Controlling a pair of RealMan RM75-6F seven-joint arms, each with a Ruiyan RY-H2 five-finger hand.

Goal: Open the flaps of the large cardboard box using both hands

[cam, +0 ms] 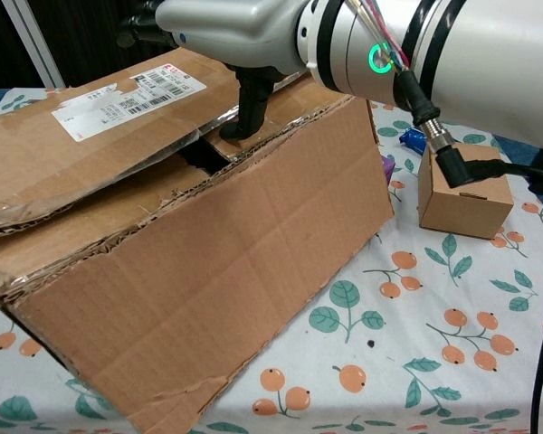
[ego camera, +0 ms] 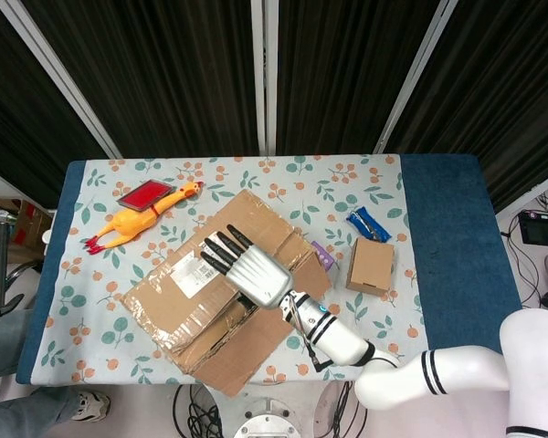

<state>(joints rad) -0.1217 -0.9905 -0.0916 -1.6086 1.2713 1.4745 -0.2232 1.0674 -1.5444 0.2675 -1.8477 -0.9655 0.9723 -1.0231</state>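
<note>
The setting was a robot teleoperation lab arranged as a staged tabletop test area. A table covered by a white cloth printed with oranges and green leaves, over blue padding, stood before black pleated curtains hung between white metal frame posts. Loose cables trailed on the floor at the right, and unrelated test props, including a yellow rubber chicken toy, lay on the cloth.

A white shipping label with a barcode and small print sits on the large cardboard box's top flap, left of the right hand; its text is too small to read.
</note>
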